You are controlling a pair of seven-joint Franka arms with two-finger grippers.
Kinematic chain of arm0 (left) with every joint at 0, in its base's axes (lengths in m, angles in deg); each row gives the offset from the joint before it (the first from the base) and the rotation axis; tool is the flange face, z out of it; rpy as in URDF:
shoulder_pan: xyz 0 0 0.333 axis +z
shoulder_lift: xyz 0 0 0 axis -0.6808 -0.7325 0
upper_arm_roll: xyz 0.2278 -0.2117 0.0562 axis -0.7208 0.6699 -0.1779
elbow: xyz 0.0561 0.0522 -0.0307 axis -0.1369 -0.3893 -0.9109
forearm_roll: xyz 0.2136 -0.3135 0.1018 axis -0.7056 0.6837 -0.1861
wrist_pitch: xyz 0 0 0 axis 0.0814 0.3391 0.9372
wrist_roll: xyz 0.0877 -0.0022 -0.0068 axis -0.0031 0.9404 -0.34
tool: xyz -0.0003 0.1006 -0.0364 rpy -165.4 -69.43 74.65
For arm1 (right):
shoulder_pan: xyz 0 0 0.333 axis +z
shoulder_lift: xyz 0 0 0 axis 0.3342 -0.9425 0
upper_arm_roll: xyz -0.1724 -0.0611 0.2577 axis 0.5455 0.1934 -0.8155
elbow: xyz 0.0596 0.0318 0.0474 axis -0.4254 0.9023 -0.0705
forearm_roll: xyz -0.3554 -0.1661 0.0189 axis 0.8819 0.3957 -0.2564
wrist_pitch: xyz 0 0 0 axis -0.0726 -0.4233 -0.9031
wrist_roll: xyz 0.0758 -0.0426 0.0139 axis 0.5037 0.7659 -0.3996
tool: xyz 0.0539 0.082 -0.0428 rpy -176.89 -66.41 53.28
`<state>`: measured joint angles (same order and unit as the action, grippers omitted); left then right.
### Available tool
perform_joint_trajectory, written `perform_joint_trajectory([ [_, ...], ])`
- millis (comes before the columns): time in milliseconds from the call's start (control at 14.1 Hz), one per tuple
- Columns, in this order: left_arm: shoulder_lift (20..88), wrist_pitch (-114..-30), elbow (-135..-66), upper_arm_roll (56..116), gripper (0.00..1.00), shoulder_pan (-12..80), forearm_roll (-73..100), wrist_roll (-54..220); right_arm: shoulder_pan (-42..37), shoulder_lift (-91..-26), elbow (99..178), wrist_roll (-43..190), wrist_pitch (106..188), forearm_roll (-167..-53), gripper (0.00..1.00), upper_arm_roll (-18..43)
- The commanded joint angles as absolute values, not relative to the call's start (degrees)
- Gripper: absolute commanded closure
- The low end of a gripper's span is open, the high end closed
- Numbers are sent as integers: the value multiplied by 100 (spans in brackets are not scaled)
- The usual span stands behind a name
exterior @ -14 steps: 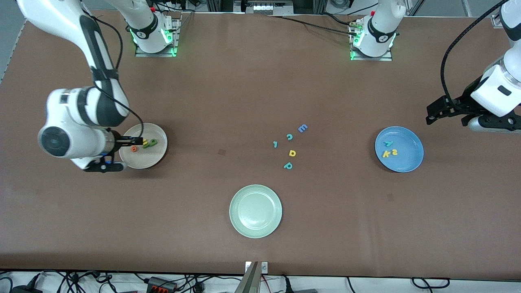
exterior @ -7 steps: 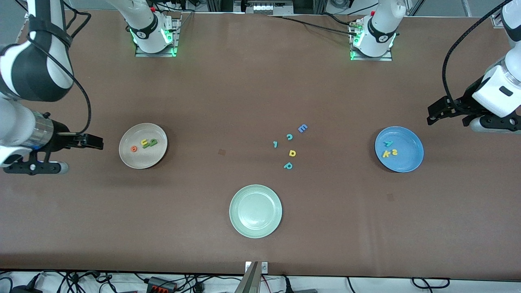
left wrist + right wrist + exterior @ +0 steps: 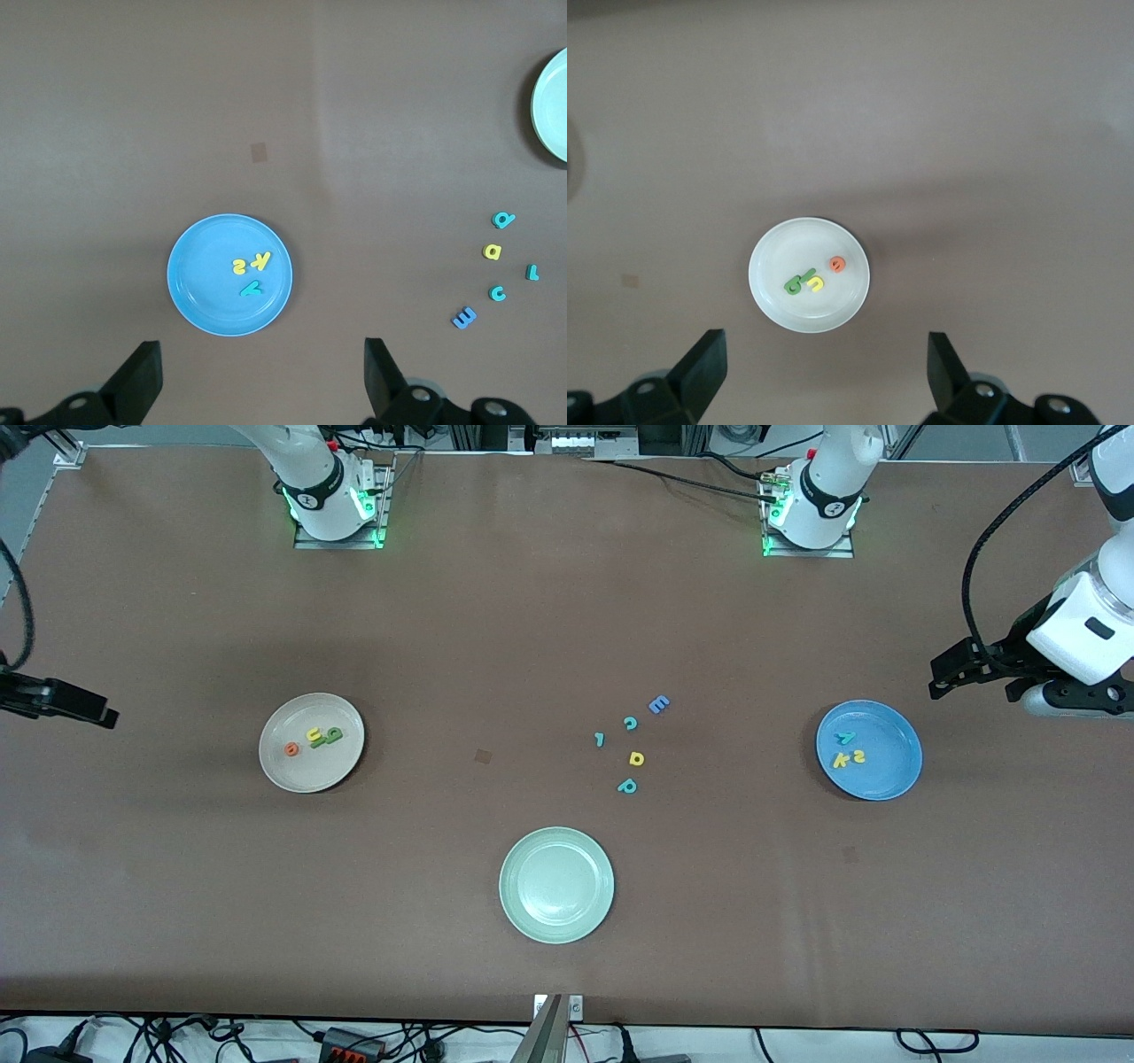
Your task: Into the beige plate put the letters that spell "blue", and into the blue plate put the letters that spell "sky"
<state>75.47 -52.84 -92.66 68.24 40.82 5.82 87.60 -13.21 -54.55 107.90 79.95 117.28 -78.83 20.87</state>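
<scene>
Your right gripper (image 3: 71, 704) hangs spread wide and empty at the right arm's end of the table, well apart from the beige plate (image 3: 341, 766), where the letters that spell "blue" (image 3: 321, 736) lie. Your left gripper (image 3: 952, 669), its fingers just as wide with nothing between them, waits near the blue plate (image 3: 895, 775), which holds the letters that spell "sky" (image 3: 846, 751). Between the two plates, five stray letters (image 3: 631, 746) lie on the brown table (image 3: 532, 620), with a pale green plate (image 3: 518, 912) nearer the front camera.
</scene>
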Motion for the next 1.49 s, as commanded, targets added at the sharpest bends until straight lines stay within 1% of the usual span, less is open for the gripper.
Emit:
perform_joint_trajectory([
  [0,7465,-5232,-9091,6794,0,4088,613,8898,-2063,-5155,10962,7980,11619,-7919,0,1266],
  [71,7465,-5232,-9091,6794,0,4088,613,8898,-2267,-5040,11138,7980,11680,-7832,0,993],
  [142,7465,-5232,-9100,6794,0,4088,613,8898,-2260,-4883,11288,7971,11689,-7648,0,938],
  [284,7465,-5232,-9100,6794,0,4088,613,8898,-2138,-4785,11456,7945,11655,-7279,0,902],
  [355,7465,-5232,-9100,6794,0,4097,613,8898,-2128,-4689,11604,7945,11654,-7260,0,902],
  [568,7465,-5232,-9100,6794,0,4097,622,8898,-2146,-4031,12675,7796,12206,-7260,0,902],
  [639,7465,-5232,-9100,6794,0,4097,622,8898,-2146,-3933,12826,7717,12252,-7268,0,911],
  [1066,7465,-5232,-9100,6786,0,4097,622,8907,-2128,-3774,13143,7620,12409,-7260,0,902],
  [1421,7465,-5232,-9100,6777,0,4097,622,8907,-2128,-3774,13118,7523,12384,-7242,0,902],
])
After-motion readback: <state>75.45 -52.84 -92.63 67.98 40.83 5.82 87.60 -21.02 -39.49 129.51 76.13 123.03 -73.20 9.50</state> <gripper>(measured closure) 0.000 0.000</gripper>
